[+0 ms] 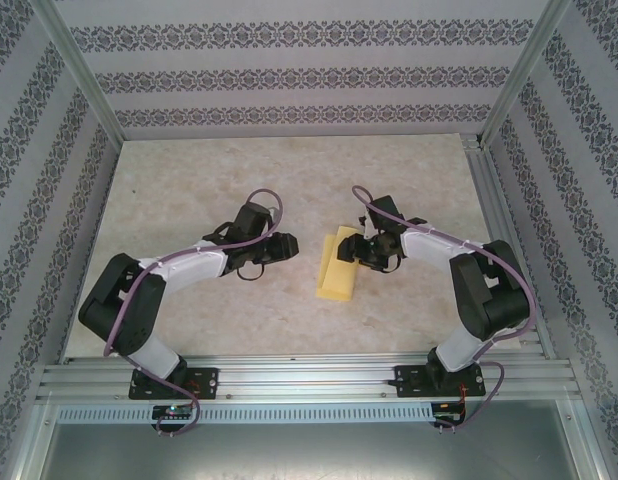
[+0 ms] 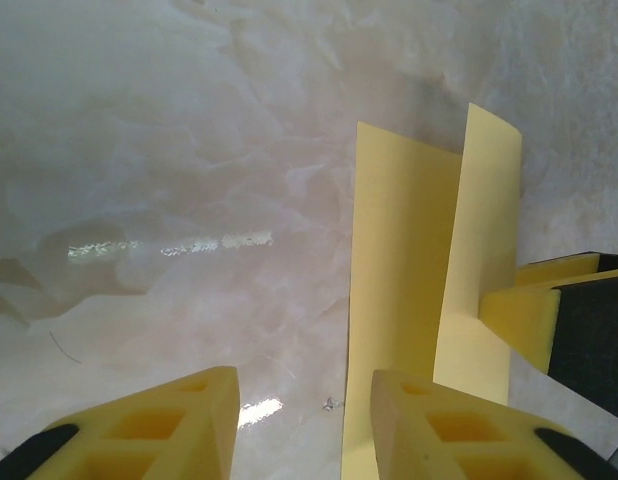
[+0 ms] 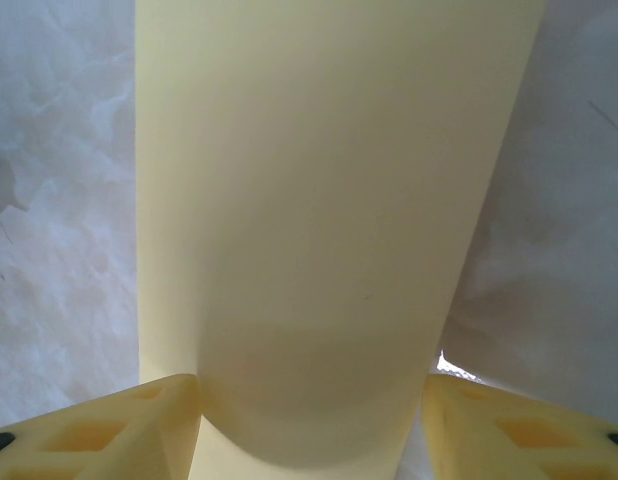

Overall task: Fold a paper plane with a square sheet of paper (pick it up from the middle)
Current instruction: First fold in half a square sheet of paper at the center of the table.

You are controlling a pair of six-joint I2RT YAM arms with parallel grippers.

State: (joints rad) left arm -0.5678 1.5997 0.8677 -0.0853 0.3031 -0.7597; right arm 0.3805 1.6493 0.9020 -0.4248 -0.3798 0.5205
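Paper sheet (image 1: 337, 277) (curled) in right gripper (image 1: 362, 251)

My table (image 1: 289, 170) is a pale marbled top, glossy, catching streaks of light. On it, near the middle, lies the square sheet of paper (image 1: 337, 275), pale yellow, doubled over lengthwise, one flap curling up off the surface.

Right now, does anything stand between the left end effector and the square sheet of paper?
Nothing visible does. Only bare table lies between the left end effector and the square sheet of paper. The right end effector grips the sheet from its far side, out of that path.
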